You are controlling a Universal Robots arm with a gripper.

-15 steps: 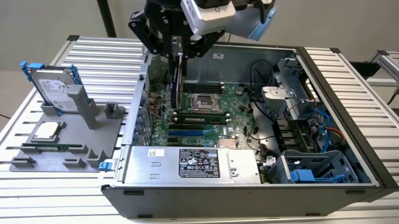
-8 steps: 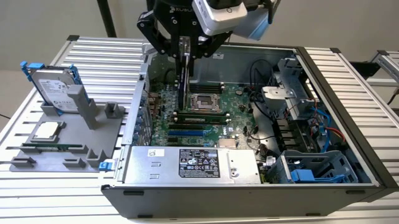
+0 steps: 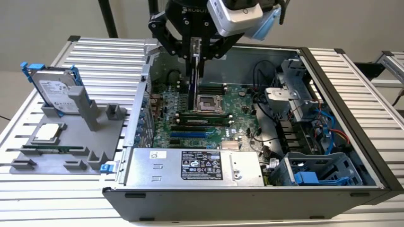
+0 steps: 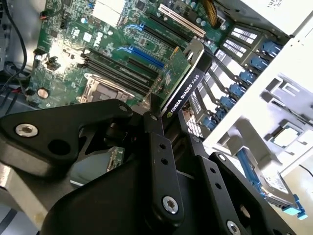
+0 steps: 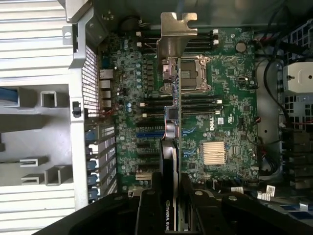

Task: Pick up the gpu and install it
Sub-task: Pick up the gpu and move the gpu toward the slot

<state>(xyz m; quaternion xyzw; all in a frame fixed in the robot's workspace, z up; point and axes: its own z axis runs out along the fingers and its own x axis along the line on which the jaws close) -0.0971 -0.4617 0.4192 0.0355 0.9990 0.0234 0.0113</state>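
Gripper [image 3: 197, 53] clamped on gpu [image 3: 197, 84]; card hangs edge-on, long axis running level above motherboard [image 3: 246, 101], not yet seated.

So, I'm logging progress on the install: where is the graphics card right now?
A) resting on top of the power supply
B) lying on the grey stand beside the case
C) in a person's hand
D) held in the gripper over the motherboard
D: the gripper is clamped on the graphics card, holding it edge-on over the motherboard inside the open case.
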